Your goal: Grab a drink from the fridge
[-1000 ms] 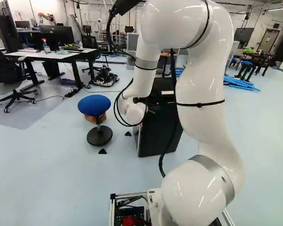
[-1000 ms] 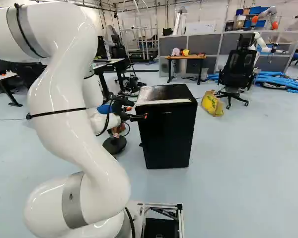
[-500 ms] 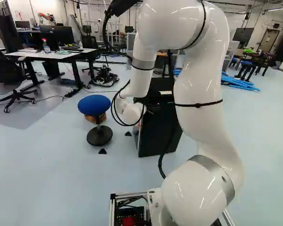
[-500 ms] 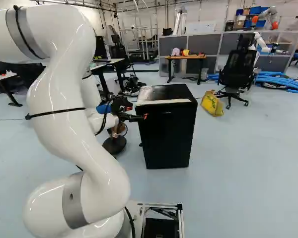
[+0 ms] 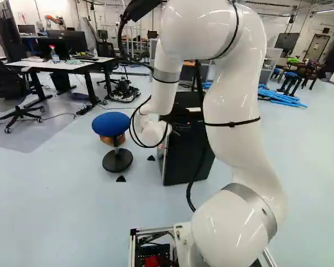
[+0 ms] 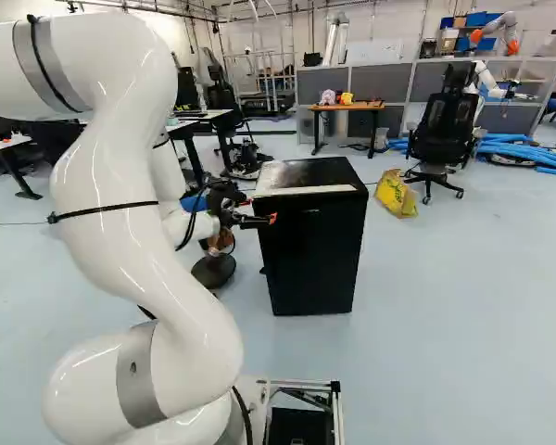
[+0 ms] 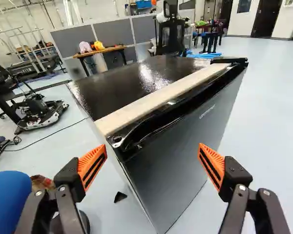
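My gripper (image 6: 259, 221) is beside the upper left front of the black fridge (image 6: 313, 243) in the right base view. In the wrist view the gripper (image 7: 152, 168) stands open, its orange pads wide apart with nothing held. Ahead of it is the fridge's top (image 7: 132, 80), with a pale strip (image 7: 161, 97) along the front edge. The closed door (image 7: 180, 146) lies ahead of and between the fingers, its upper corner near one finger. No drink is in sight; the fridge's inside is hidden.
A blue stool (image 5: 111, 123) stands left of the fridge in the left base view. Beyond the fridge are an office chair (image 6: 443, 125), a yellow bag (image 6: 396, 193), a wooden table (image 6: 347, 108) and blue tubes (image 6: 528, 151). Another robot (image 6: 489, 82) stands far back.
The arm has shifted slightly to the left in the left base view, while the gripper has risen a little beside the fridge. The base, fridge and stool have not moved.
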Available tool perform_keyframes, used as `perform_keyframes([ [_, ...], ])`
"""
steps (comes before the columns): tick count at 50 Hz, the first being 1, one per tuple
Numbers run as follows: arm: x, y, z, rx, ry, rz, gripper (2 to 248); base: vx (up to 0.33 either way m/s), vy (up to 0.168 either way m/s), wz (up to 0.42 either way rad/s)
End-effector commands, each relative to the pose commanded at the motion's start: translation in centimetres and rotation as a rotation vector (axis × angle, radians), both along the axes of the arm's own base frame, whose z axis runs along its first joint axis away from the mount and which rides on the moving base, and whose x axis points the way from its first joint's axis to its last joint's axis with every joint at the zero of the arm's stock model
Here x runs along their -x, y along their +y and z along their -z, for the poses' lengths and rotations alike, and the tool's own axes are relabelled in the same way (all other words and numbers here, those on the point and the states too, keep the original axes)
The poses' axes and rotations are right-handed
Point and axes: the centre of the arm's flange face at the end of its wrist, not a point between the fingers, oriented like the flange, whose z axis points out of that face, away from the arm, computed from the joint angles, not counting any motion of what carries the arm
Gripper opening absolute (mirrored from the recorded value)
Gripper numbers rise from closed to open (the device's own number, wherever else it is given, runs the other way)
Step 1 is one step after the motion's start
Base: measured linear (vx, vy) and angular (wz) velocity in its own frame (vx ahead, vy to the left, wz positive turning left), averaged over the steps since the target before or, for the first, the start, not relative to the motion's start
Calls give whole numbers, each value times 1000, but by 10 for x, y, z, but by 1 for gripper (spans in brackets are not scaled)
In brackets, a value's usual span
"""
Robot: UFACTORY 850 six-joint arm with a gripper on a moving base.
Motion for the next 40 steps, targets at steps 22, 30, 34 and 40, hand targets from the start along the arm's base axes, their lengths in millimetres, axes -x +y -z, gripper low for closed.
perform_keyframes([
  [22, -1, 7, 0, -2, -19, 68, 247, 0, 0, 0],
  [30, -1, 11, 0, -3, -26, 90, 247, 0, 0, 0],
  [34, -1, 13, 0, -4, -29, 100, 247, 0, 0, 0],
  [40, -1, 18, 0, -6, -33, 112, 247, 0, 0, 0],
])
